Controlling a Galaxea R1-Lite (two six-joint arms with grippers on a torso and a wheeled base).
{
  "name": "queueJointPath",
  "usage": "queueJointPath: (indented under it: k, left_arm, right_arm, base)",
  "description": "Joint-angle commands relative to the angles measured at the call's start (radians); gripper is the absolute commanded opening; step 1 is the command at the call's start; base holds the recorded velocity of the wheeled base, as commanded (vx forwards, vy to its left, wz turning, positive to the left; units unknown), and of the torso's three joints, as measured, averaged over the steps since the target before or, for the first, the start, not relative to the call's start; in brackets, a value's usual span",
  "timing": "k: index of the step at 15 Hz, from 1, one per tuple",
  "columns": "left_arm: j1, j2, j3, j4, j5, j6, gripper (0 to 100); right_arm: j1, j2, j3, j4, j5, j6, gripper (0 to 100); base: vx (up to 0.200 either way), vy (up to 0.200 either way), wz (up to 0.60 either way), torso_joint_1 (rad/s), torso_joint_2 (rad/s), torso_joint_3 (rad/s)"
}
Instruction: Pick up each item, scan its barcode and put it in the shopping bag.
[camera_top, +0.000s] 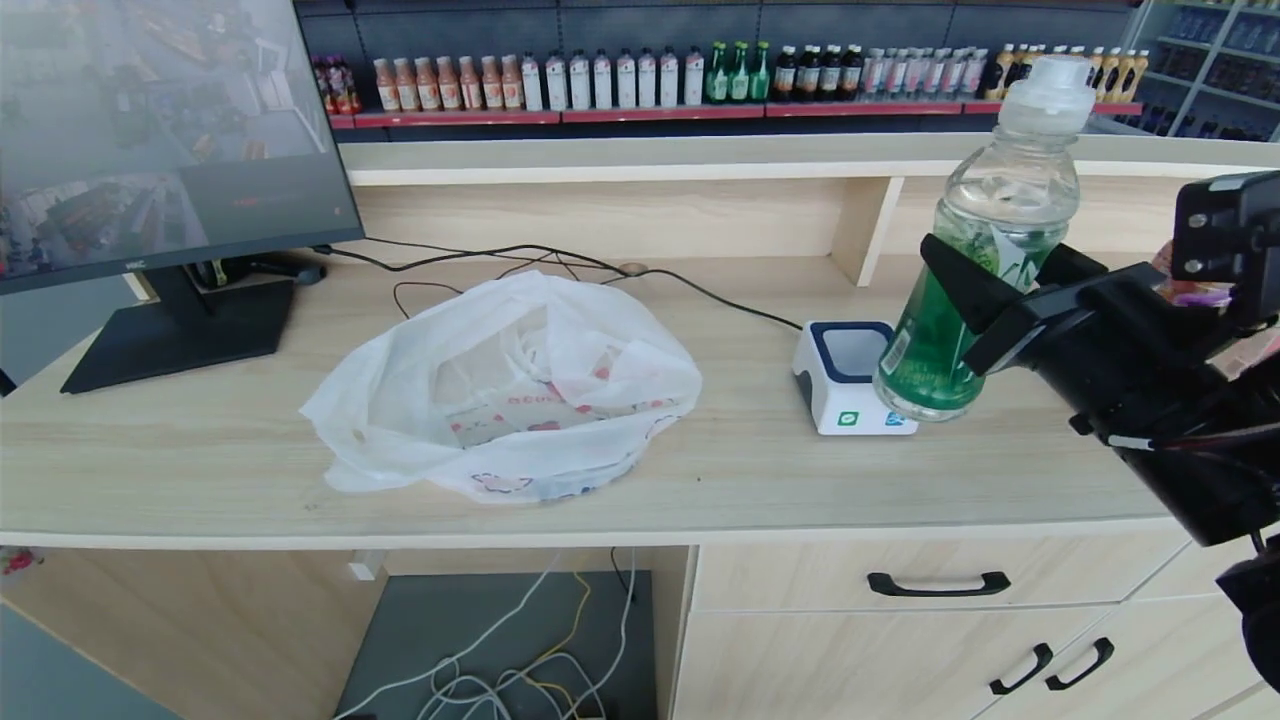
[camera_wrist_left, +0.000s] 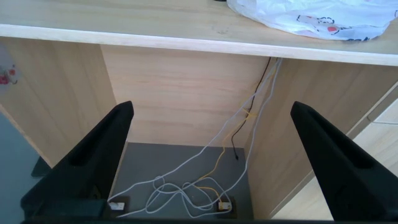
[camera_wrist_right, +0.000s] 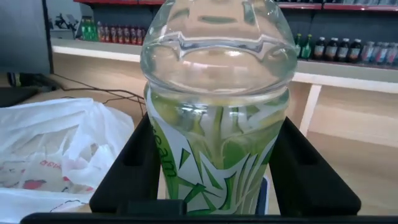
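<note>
My right gripper (camera_top: 985, 300) is shut on a clear bottle (camera_top: 975, 260) with a green label and a white cap, held tilted above the counter. The bottle's base hangs beside the white-and-blue barcode scanner (camera_top: 845, 375). In the right wrist view the bottle (camera_wrist_right: 217, 112) sits between the two black fingers (camera_wrist_right: 134, 168). A white plastic shopping bag (camera_top: 515, 385) lies open on the counter to the left of the scanner; it also shows as the bag (camera_wrist_right: 56, 155) and the bag (camera_wrist_left: 317, 15). My left gripper (camera_wrist_left: 214, 155) is open below the counter edge, facing the knee space.
A monitor on a black stand (camera_top: 180, 320) stands at the counter's far left, with cables (camera_top: 520, 260) running behind the bag. A raised wooden ledge (camera_top: 700, 160) backs the counter. Drawers with black handles (camera_top: 938, 583) are below on the right. Loose cables (camera_wrist_left: 186, 186) lie under the desk.
</note>
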Motion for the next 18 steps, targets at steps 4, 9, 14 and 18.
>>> queueJointPath:
  k: [4,9,14,18]
  left_arm:
    - [-0.001,0.000,0.000,0.000,0.000,-0.001,100]
    - [-0.001,0.000,0.000,0.000,0.000,-0.001,100]
    - [-0.001,0.000,0.000,0.000,0.000,-0.001,100]
    - [-0.001,0.000,0.000,0.000,0.000,-0.001,100]
  right_arm:
    - [-0.022,0.076,-0.063,0.001,0.084,-0.101,0]
    - [-0.059,0.127,-0.143,0.003,0.208,-0.242,0]
    - [-0.153,0.186,-0.235,0.001,0.407,-0.386,0]
    - [-0.165,0.238,-0.315,0.046,0.485,-0.460,0]
  base:
    - [0.000,0.000,0.00,0.000,0.00,0.000]
    - [0.000,0.000,0.00,0.000,0.00,0.000]
    - [0.000,0.000,0.00,0.000,0.00,0.000]
    - [0.000,0.000,0.00,0.000,0.00,0.000]
